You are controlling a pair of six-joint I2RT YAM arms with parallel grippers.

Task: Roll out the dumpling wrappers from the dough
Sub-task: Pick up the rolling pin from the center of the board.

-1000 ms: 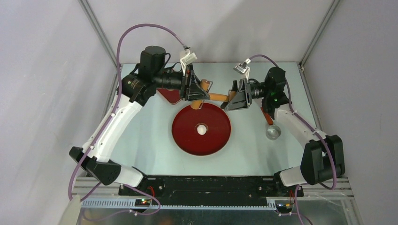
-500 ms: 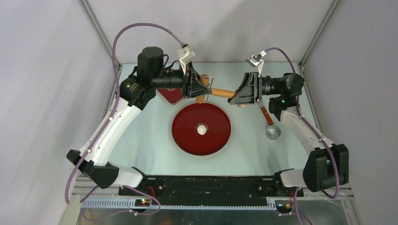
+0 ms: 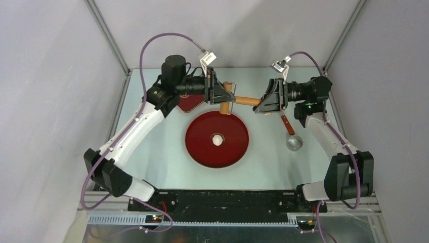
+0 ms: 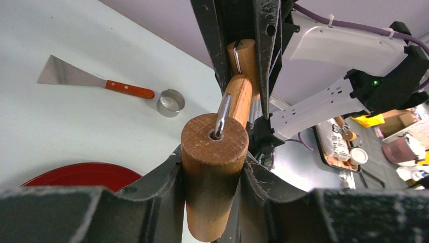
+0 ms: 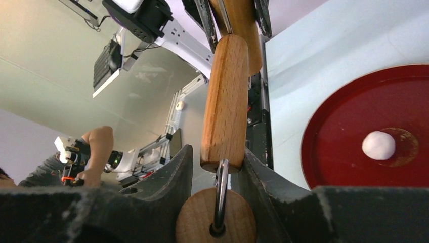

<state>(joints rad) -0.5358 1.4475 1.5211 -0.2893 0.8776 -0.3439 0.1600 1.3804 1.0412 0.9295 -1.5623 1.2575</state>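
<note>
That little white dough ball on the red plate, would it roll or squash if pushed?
The dough ball looks round and smooth, so a sideways nudge may roll it across the flat red plate. Its matte, doughy look suggests pressing would flatten it.

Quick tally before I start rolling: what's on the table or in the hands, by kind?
Wooden roller: 1
Red plate: 1
Dough ball: 1
Scraper: 1
Metal ring cutter: 1
Dark red item, partly hidden, kind unclear: 1
Total: 6
</note>
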